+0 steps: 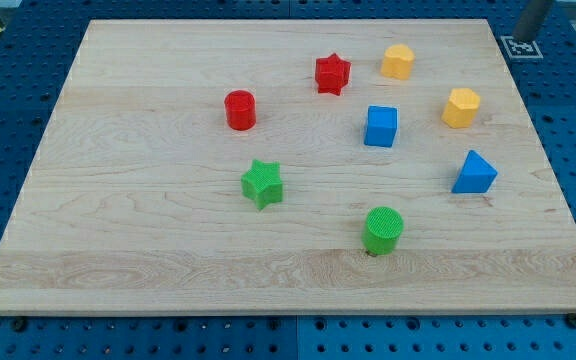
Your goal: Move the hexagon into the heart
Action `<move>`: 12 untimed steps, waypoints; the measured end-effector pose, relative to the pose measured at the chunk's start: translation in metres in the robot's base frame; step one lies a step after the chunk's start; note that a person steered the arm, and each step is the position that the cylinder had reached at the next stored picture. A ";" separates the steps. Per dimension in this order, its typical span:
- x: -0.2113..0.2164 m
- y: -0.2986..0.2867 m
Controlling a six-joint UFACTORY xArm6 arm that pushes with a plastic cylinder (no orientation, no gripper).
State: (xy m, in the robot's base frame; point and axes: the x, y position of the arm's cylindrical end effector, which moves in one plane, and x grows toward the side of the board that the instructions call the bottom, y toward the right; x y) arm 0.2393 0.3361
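Observation:
The yellow hexagon (461,107) lies on the wooden board (148,230) at the view's right. The yellow heart (398,61) lies up and to the left of it, near the board's top edge; the two are apart. My tip (527,38) shows at the view's top right, just off the board's corner, over a black-and-white marker. It is above and to the right of the hexagon and touches no block.
A red star (332,74) lies left of the heart. A blue cube (380,126) lies left of the hexagon, a blue triangle (475,172) below it. A red cylinder (240,110), green star (262,183) and green cylinder (383,229) lie further left and down.

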 end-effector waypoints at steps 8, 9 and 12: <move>0.220 0.001; 0.233 -0.036; 0.150 -0.105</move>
State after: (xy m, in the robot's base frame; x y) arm 0.3896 0.2313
